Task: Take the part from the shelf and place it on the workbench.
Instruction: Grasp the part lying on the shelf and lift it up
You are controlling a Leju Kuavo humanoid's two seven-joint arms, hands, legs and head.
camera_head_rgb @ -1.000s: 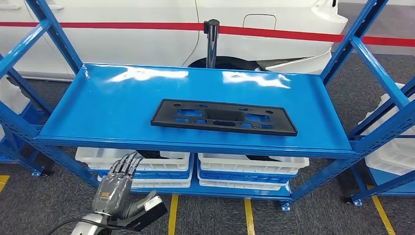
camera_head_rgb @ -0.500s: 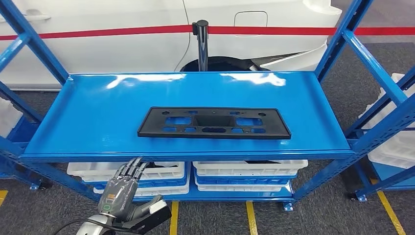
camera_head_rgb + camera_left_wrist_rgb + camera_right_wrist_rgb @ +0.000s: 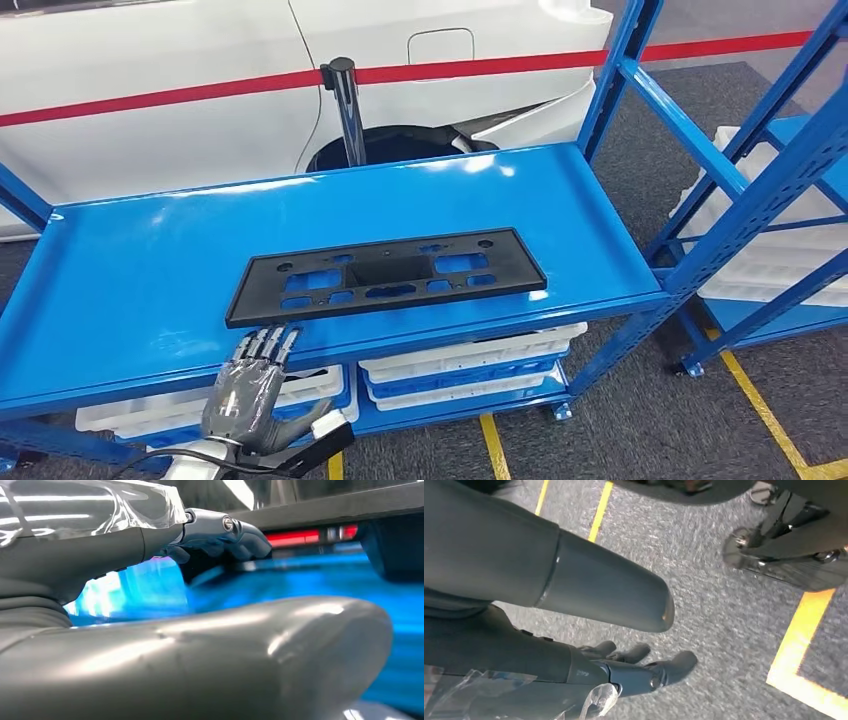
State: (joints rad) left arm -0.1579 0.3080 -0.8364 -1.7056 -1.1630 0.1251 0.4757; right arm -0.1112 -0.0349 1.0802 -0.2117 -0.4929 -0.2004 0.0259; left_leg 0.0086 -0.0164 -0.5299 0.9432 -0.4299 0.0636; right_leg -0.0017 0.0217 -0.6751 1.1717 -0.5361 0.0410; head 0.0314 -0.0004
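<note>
We see the flat black plastic rectangular part with cut-out openings (image 3: 388, 277) lying on the glossy blue metal shelf (image 3: 150, 270), near its front edge and about in the middle of its width. It lies flat on its broad face, so it rests stable and nothing holds it. Its long axis runs along the shelf, from our left to our right, and it is a little turned: the left end points slightly away from us, the right end comes closer to the front lip. We think this position suits a reach from the front, because the near long edge is just behind the lip.

Our left hand (image 3: 250, 385) is raised in front of the shelf, below the front edge, with the back of the hand toward the head camera. Its fingers (image 3: 268, 343) are stretched out, side by side with small gaps, and they point up toward the left end of the part. They hold nothing and do not touch the part. In the left wrist view the blue surface is blurred beyond the thumb.

Our right hand (image 3: 634, 672) hangs low over the grey carpet floor with yellow lines (image 3: 724, 620). Its fingers are loosely bent and apart, with nothing in them. We judge that the task is at its start: the part is not yet taken.
</note>
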